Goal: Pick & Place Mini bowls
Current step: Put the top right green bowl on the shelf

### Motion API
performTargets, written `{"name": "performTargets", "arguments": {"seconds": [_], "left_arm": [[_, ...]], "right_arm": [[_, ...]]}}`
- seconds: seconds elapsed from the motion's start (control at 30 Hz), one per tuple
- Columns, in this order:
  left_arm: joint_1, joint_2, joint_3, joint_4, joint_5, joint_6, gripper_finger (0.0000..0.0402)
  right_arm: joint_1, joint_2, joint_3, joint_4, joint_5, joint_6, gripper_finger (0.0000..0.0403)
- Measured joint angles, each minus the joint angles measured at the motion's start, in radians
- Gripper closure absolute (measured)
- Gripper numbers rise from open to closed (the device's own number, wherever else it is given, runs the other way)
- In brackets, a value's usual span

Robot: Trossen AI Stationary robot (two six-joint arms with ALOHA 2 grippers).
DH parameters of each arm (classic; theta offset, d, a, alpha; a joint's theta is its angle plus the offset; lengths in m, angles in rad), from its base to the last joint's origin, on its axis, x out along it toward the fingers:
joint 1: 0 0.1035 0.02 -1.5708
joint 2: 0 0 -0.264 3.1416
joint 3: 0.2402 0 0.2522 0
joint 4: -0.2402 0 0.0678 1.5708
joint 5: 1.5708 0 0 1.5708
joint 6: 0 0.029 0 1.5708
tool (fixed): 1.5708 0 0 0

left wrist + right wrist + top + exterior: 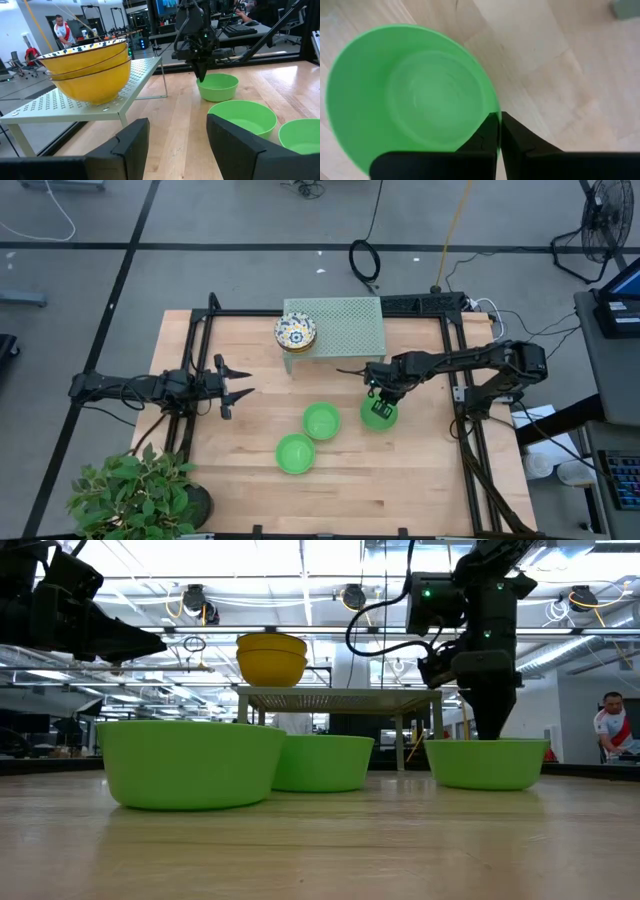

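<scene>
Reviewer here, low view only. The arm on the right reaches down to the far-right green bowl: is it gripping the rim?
Observer: Yes. The right wrist view shows the right gripper shut on the green bowl, pinching its rim.
Operator: How many bowls are on the rack?
Observer: The left wrist view shows a stack of three on the rack; from above, the top one is floral inside.
Operator: And the left arm?
Observer: In the high view, the left gripper is open and empty over the table's left side, pointing toward the bowls.

No legible text or labels.
</scene>
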Motion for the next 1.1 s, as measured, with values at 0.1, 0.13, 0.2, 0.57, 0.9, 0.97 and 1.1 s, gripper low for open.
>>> {"name": "performTargets", "arguments": {"seconds": [0.1, 0.13, 0.2, 0.57, 0.9, 0.97, 1.1], "left_arm": [[0.0, 0.0, 0.0, 0.0, 0.0, 0.0, 0.0199], [0.0, 0.0, 0.0, 0.0, 0.0, 0.0, 0.0199], [0.0, 0.0, 0.0, 0.0, 0.0, 0.0, 0.0199], [0.0, 0.0, 0.0, 0.0, 0.0, 0.0, 0.0199], [0.0, 0.0, 0.0, 0.0, 0.0, 0.0, 0.0199], [0.0, 0.0, 0.0, 0.0, 0.0, 0.0, 0.0199], [0.0, 0.0, 0.0, 0.0, 0.0, 0.0, 0.0199]], "right_arm": [[0.0, 0.0, 0.015, 0.0, 0.003, -0.01, 0.0402], [0.0, 0.0, 0.019, 0.0, 0.003, -0.011, 0.0402], [0.0, 0.0, 0.027, -0.001, 0.003, -0.011, 0.0402], [0.0, -0.003, 0.043, -0.006, -0.024, -0.02, 0.0402], [0.0, -0.079, 0.044, 0.008, -0.047, -0.022, 0.0402], [0.0, -0.113, 0.044, 0.01, -0.047, -0.021, 0.0402], [0.0, -0.182, 0.044, 0.038, -0.047, -0.018, 0.0402]]}}
